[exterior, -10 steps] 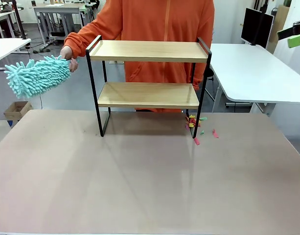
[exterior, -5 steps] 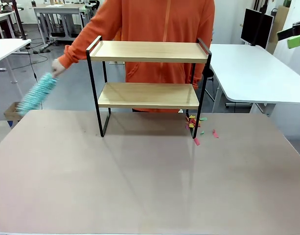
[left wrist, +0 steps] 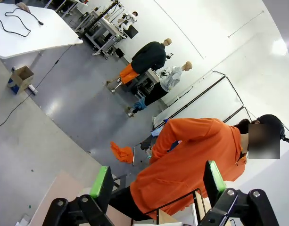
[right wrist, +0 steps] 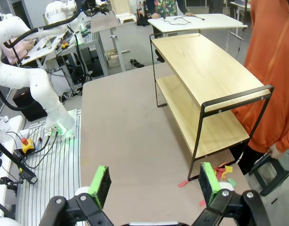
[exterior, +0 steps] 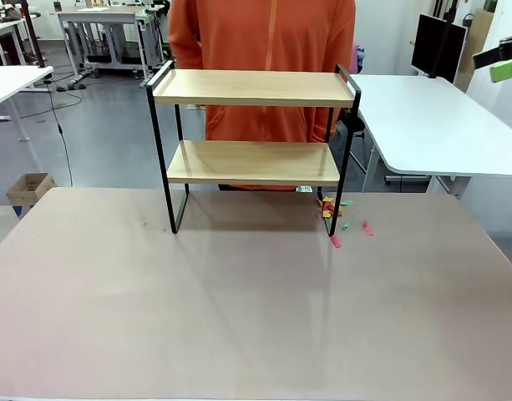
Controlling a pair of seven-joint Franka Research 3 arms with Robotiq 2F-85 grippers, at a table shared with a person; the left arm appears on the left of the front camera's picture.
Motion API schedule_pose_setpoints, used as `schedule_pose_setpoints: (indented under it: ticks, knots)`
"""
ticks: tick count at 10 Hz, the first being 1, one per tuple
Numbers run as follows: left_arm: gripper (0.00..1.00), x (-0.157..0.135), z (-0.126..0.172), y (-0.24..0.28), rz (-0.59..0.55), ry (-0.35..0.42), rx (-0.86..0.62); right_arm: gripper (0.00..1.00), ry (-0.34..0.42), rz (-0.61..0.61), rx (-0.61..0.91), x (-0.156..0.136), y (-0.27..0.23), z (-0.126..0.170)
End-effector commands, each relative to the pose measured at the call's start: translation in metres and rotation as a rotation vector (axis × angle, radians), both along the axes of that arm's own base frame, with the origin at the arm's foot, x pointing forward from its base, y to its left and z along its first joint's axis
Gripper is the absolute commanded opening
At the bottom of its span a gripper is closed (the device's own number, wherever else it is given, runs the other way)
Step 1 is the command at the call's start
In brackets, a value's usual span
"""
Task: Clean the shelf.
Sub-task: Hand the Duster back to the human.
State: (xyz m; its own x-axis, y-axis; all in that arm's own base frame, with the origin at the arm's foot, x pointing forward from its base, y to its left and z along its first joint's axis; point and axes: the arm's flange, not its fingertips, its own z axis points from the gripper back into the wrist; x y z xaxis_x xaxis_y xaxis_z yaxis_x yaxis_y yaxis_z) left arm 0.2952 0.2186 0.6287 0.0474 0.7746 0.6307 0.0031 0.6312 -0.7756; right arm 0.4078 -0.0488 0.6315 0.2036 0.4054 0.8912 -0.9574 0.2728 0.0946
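Both jaws wide, shelf (exterior: 252,87) boards bare

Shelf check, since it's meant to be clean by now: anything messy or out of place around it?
Yes: small coloured paper scraps lie scattered on the table by the shelf's right legs. Both boards look bare.

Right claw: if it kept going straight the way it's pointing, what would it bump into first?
Probably the table, just short of the shelf; the open right claw holds nothing, though depth is hard to judge.

Grey floor (exterior: 97,142), white tables (exterior: 431,125), a dark monitor (exterior: 438,46) behind.
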Motion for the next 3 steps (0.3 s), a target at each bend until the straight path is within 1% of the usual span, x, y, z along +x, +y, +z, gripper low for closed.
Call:
schedule_pose_setpoints:
  ticks: [1,3]
  knots:
    - [1.00,-0.0006,-0.0014,-0.0005,0.003,0.003,0.010,1.00,-0.011,0.013,-0.012,-0.0014,-0.0016,0.0004]
    - [1.00,-0.0006,-0.0014,-0.0005,0.003,0.003,0.010,1.00,-0.011,0.013,-0.012,-0.0014,-0.0016,0.0004]
